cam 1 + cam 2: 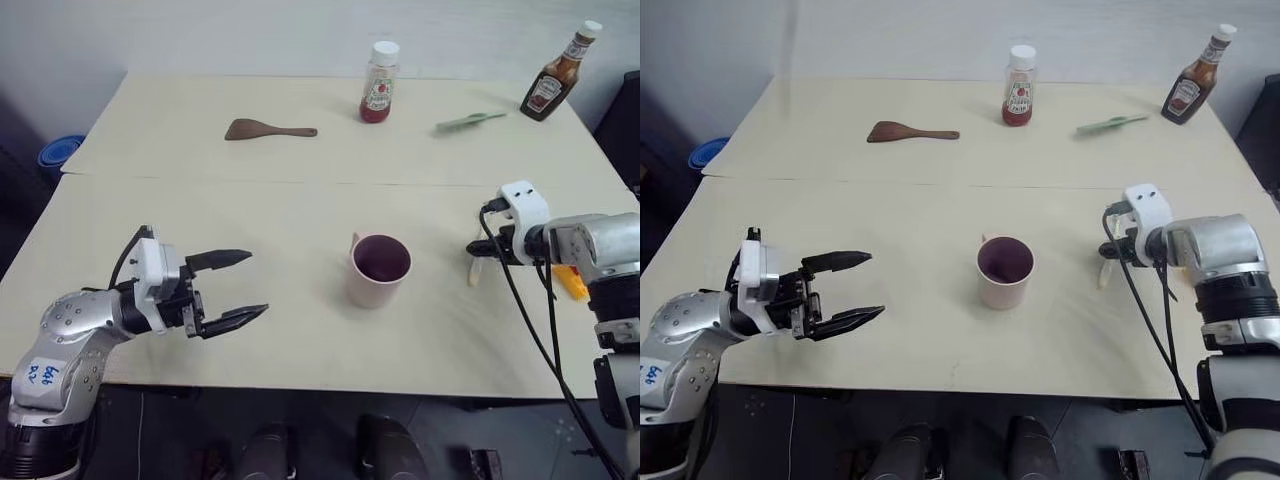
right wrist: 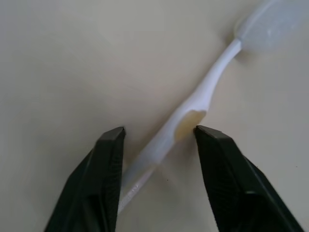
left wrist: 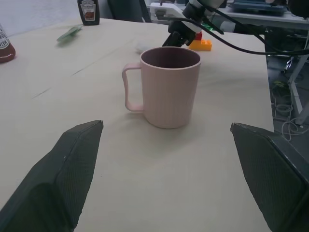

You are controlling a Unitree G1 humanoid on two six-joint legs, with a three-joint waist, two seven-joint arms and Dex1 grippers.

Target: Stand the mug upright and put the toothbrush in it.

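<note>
mug upright at mid-table, right gripper down over the toothbrush

nearest the robot, the left gripper [image 1: 235, 286] hovers over the front left part of the table [image 1: 200, 360], its two black fingers spread wide with nothing between them. it points level across the table toward the mug [image 1: 379, 270]. in the left wrist view the mug stands well apart from the fingertips, framed in the gap between them.

the mug stands upright near the middle of the front half of the table, its darker inside open to the top and its loop handle turned to the robot's left and away from the robot. nothing is inside it.

to the right of the mug, on the right side of the table, lies the toothbrush [image 2: 193, 108], flat on the surface. the right gripper [image 2: 159, 133] is tilted down over it. in the right wrist view its fingers stand either side of the handle at a narrow gap, one on each flank. whether the pads already touch the handle cannot be told. the bristled head lies beyond the fingertips. the toothbrush is not lifted.

just by the right arm, a small yellow block [image 1: 568, 281] sits on the table.

further back, a brown wooden spatula [image 1: 268, 130] lies at the far left, a ketchup bottle [image 1: 379, 83] stands at the far middle, a pale green utensil [image 1: 468, 121] lies to its right, and a brown sauce bottle [image 1: 556, 78] stands at the far right corner.
</note>
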